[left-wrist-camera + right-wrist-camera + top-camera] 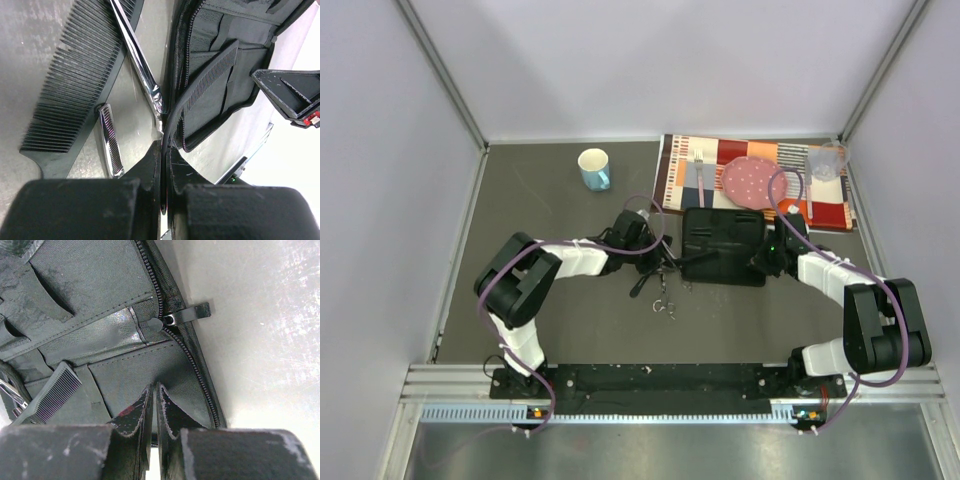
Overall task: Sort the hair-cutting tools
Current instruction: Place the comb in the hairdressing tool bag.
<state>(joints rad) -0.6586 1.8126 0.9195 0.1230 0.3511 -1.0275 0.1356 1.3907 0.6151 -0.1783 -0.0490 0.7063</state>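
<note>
Slim comb: pinched by left fingers, teeth lay over open case; right fingers stood nearly together at case lining

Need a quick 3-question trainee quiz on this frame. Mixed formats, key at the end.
1. True or false: the black zip case lies open.
2. Fill in: the silver scissors lie ___ the case.
3. What is the left pincer shut on? A) the scissors B) the slim black comb C) nothing

Key: 1 true; 2 outside; 3 B.
</note>
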